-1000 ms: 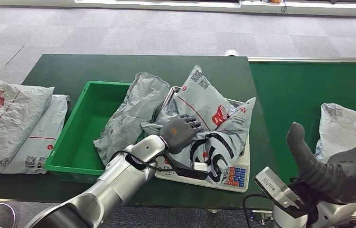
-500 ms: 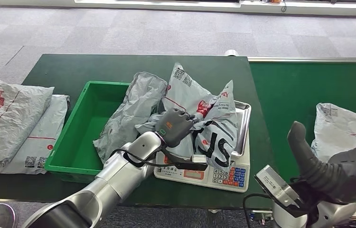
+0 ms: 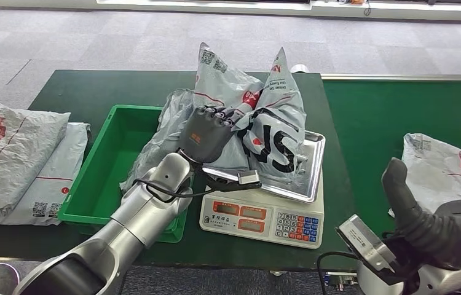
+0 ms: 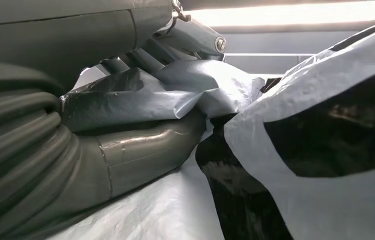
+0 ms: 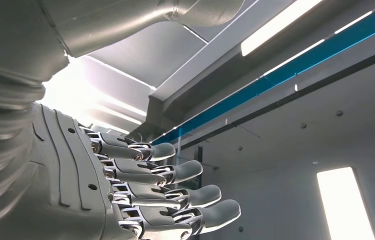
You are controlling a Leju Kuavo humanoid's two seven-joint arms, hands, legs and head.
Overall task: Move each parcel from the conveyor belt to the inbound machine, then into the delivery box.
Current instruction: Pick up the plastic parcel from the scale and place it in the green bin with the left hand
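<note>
My left hand (image 3: 206, 132) grips a grey parcel (image 3: 259, 123) with red and black print and holds it tilted up over the steel pan (image 3: 311, 178) of the weighing scale (image 3: 262, 218). The left wrist view shows the thumb and fingers (image 4: 140, 145) pinching a fold of the parcel's film (image 4: 175, 95). Another crumpled grey parcel (image 3: 166, 138) leans over the right rim of the green box (image 3: 102, 169). One more parcel (image 3: 446, 169) lies on the green conveyor belt (image 3: 375, 117) at the right. My right hand (image 3: 443, 224) is raised near the front right, fingers (image 5: 185, 195) spread, holding nothing.
Two flat grey parcels (image 3: 19, 160) lie stacked on the dark green table (image 3: 93, 89) left of the box. The scale's keypad and display face the table's front edge. Grey carpet floor lies beyond the table.
My left hand has pulled the parcel up over the scale pan. More of the pan now shows. The right hand barely moved.
</note>
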